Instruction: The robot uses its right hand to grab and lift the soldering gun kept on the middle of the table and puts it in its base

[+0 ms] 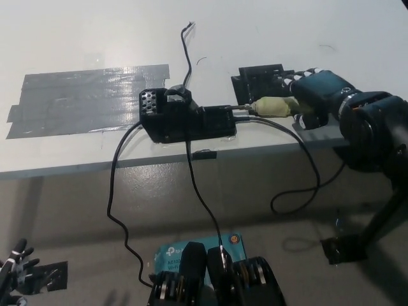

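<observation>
The soldering gun (pixel 273 106) has a pale yellowish taped handle and lies flat on the white table (pixel 95 38). Its metal tip points left at the black base unit (pixel 185 116). My black right hand (pixel 313 93) sits over the handle's right end with fingers curled around it; the handle's rear is hidden under the hand. The gun still rests on the table. A thin black cord (pixel 299 167) loops from the gun off the table's front edge. My black left hand (pixel 14 266) shows only as fingertips at the bottom left, low beside the floor.
A broad patch of grey tape (pixel 83 99) covers the table left of the base. A black bracket (pixel 260 78) lies behind the gun. Black cables (pixel 118 191) hang from the base over the front edge. A black stand foot (pixel 347 248) rests on the floor at right.
</observation>
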`<act>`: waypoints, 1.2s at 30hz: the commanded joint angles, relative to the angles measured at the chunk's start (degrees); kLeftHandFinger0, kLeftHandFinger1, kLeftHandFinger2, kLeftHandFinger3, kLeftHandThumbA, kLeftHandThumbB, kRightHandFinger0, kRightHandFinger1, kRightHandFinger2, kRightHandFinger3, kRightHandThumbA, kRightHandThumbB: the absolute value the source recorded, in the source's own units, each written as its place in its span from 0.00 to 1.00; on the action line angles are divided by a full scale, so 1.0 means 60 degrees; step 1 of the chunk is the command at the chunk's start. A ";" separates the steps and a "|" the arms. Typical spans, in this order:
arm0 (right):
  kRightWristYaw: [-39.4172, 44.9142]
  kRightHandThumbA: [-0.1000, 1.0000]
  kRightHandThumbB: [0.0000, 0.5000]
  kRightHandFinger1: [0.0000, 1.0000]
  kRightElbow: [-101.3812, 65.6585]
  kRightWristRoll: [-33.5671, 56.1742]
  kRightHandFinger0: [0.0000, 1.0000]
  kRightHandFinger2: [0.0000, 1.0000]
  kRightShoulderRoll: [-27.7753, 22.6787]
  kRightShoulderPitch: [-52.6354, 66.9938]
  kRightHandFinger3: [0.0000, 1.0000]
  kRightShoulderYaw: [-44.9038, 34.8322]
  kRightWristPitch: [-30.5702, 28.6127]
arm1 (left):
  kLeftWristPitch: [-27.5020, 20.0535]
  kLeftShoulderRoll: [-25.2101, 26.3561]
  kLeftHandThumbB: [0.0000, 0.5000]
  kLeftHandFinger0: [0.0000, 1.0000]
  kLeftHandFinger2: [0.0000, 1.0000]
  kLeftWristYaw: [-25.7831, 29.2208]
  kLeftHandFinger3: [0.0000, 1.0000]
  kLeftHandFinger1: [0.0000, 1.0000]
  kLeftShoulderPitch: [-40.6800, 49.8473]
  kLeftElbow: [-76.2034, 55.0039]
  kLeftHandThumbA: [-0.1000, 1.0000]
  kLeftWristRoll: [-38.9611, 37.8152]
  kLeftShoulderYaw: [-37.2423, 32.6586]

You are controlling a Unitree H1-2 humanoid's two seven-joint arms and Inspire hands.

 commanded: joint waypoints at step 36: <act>-0.0178 0.40 0.54 1.00 0.2074 -0.1029 1.00 1.00 0.0495 -0.0285 1.00 -0.0922 -0.0706 | 0.0025 0.0349 0.13 0.77 0.98 -0.0152 1.00 0.87 0.0114 -0.0582 1.00 0.0320 -0.0207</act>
